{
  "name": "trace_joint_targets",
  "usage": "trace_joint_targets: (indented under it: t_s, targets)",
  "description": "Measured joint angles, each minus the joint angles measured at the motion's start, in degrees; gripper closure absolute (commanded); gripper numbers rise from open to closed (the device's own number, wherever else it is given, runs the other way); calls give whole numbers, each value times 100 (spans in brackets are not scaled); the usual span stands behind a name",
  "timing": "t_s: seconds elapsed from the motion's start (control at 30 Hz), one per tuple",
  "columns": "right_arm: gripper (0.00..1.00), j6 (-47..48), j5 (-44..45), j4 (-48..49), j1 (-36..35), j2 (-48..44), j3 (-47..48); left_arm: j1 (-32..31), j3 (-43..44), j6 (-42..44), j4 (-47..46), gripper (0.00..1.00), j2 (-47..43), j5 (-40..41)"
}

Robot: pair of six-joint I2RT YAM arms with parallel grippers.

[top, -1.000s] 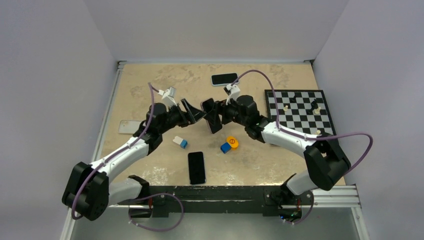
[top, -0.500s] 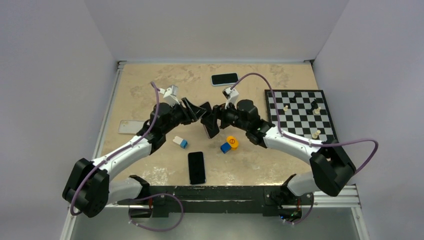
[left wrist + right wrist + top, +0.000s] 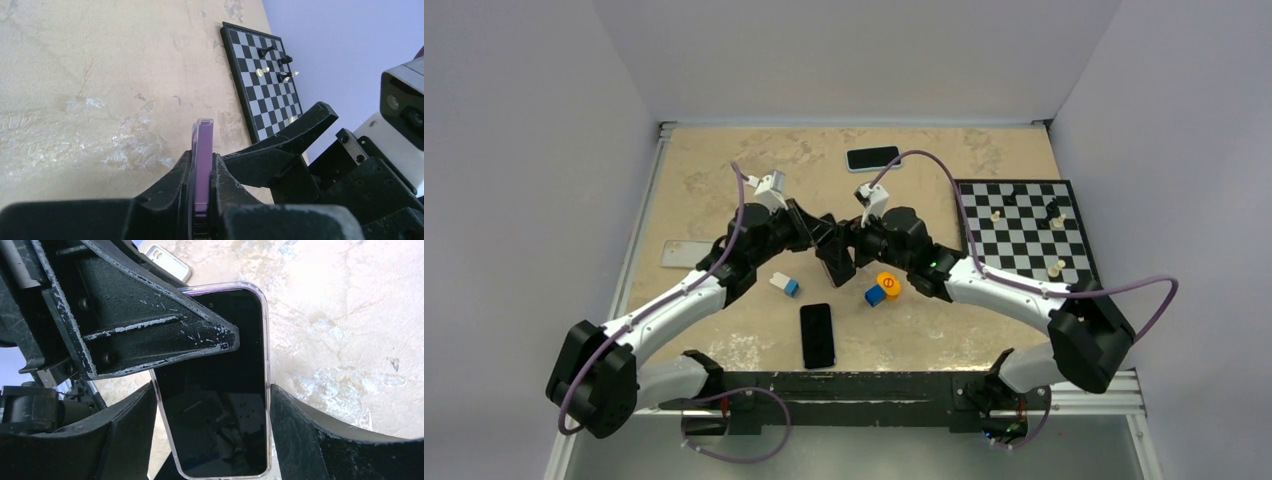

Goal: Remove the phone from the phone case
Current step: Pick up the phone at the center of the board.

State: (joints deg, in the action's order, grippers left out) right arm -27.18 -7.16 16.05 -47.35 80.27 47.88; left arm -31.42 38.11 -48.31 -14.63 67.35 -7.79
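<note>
A black-screened phone [image 3: 835,258] sits in a clear, purple-tinted phone case [image 3: 266,365] and is held in the air above the middle of the table. My right gripper [image 3: 212,405] clamps the case by its two long edges; the phone [image 3: 220,405] fills the gap between the fingers. My left gripper [image 3: 202,160] is shut on the phone's front and back, so the left wrist view shows only its thin purple edge [image 3: 202,145]. One left finger [image 3: 150,330] covers the top left of the screen. In the top view the left gripper [image 3: 822,236] and right gripper [image 3: 849,250] meet at the phone.
On the table lie a black phone [image 3: 817,335], another phone [image 3: 873,158] at the back, and a silver one [image 3: 682,253] at the left. A chessboard [image 3: 1024,230] with a few pieces is at the right. A blue block [image 3: 875,296], orange disc [image 3: 888,283] and white-blue block [image 3: 785,285] lie below the grippers.
My left gripper has gone from open to shut on the phone. The right gripper has carried the phone a little left and toward the left gripper, keeping its hold.
</note>
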Motion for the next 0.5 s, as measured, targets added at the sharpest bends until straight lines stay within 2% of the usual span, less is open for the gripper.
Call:
trace_joint_targets:
  t_s: [0.07,0.13,0.17,0.3,0.5]
  targets:
    - [52,20,120,-269,-87,0,103,-11,4,46,184,100,-66,7]
    - [33,24,144,-511,-122,-17,214,-11,17,107,358,100,-186,-39]
    - [28,37,142,-623,-146,-50,273,-11,46,153,463,100,-258,-81]
    - [19,245,-50,-1084,-188,-474,409,9,417,516,1047,100,-555,-483]
    - [16,584,-953,-1241,-81,-1652,-151,378,992,929,1534,100,-750,-1965]
